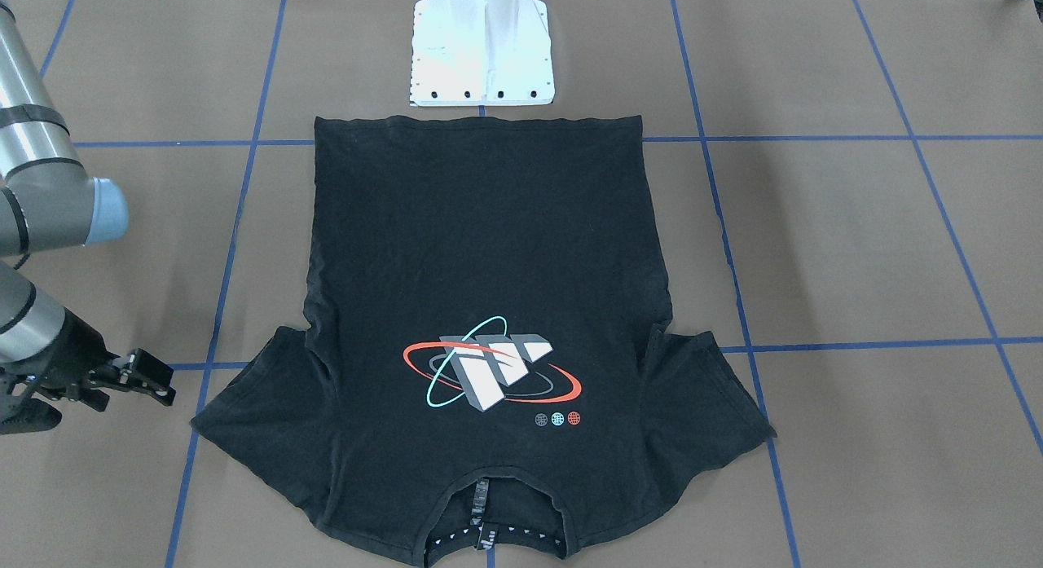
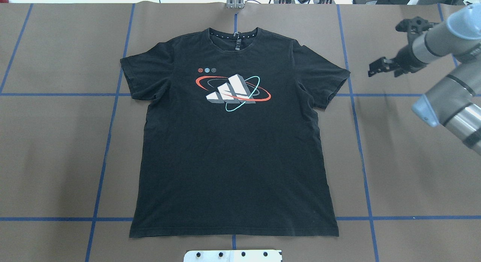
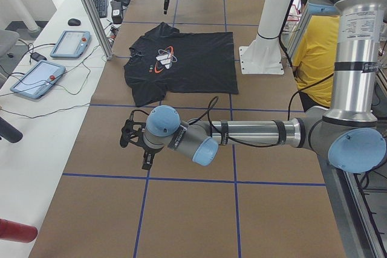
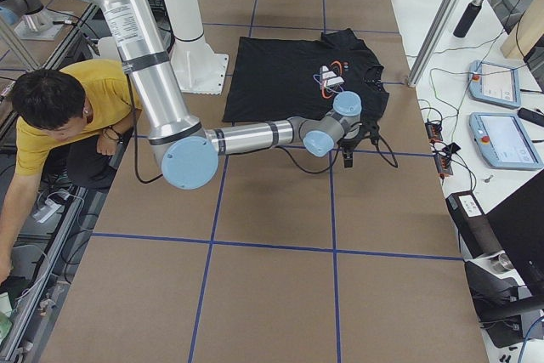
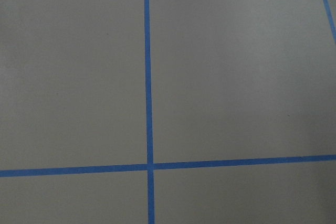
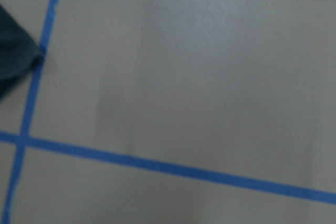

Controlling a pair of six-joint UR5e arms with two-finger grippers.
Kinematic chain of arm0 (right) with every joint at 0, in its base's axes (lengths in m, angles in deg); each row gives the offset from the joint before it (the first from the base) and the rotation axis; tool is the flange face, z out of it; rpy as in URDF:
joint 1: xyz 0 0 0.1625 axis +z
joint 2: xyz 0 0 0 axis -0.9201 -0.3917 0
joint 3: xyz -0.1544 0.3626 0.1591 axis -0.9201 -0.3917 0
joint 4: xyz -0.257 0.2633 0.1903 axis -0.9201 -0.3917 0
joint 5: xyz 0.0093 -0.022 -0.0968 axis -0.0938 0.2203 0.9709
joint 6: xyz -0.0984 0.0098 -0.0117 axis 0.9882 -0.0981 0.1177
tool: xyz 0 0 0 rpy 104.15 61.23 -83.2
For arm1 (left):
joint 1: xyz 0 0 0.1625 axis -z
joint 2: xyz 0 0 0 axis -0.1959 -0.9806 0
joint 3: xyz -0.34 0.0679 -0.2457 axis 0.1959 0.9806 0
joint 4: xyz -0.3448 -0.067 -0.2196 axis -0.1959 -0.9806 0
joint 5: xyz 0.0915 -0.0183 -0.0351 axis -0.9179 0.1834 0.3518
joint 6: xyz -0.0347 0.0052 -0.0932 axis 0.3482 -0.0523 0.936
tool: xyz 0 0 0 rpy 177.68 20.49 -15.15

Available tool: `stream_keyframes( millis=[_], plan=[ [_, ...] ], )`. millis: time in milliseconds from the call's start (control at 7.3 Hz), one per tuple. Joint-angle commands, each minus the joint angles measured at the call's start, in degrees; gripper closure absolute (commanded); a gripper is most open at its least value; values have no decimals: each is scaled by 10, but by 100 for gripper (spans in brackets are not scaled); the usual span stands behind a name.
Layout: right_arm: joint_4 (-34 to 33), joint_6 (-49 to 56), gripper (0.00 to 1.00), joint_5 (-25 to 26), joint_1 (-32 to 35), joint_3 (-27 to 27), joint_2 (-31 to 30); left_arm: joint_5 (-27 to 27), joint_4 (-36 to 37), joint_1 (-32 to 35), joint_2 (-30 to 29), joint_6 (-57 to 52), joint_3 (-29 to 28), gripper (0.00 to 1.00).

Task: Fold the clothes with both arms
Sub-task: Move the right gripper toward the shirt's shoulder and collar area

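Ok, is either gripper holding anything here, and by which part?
Nothing is held. The shirt lies flat, untouched; the right gripper hovers empty beside it, and the left gripper is far off over the table.

Quick count for you: one T-shirt (image 2: 233, 153), two arms (left arm (image 3: 254, 132), right arm (image 2: 447, 100)), one white pedestal base (image 1: 481, 55), two tablets (far tablet (image 3: 69, 43), near tablet (image 3: 36, 80)), and one person in yellow (image 4: 51, 116).

The T-shirt (image 2: 233, 160) is black, its logo print (image 2: 233, 90) red, teal and white-grey. The table (image 2: 406, 171) is brown, gridded with blue tape lines (image 2: 359, 141). The right gripper (image 2: 375, 67) is black.
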Motion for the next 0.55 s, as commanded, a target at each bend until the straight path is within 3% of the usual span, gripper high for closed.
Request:
stream_keyframes(
  millis=[0, 411],
  plan=[
    [103, -75, 2, 1, -7, -92, 48, -1, -20, 0, 0, 0, -1, 0],
    [103, -92, 4, 5, -32, -113, 57, -5, -26, 1, 0, 0, 1, 0]
  ],
)
